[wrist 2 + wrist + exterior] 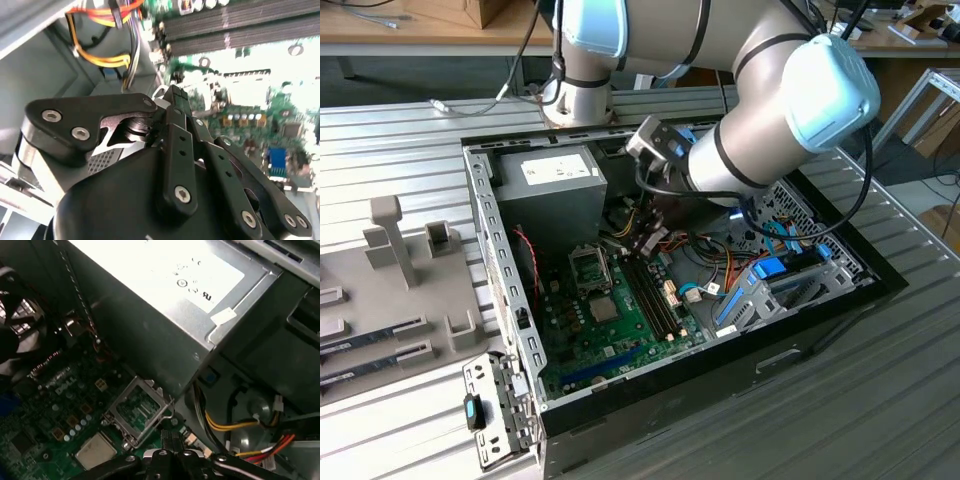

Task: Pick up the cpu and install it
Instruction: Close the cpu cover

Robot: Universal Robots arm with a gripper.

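Gripper low over motherboard; cpu just beside.

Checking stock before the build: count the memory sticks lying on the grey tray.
2 memory sticks, both on the grey tray at the exterior view's left: one, the other just beside it, nearer the camera. More may lie beyond the picture's edge.

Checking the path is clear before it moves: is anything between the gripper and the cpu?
Nothing visible does. In the first wrist view the cpu lies flat on the motherboard, uncovered, close to the gripper; the open metal frame sits beside it, not over it.
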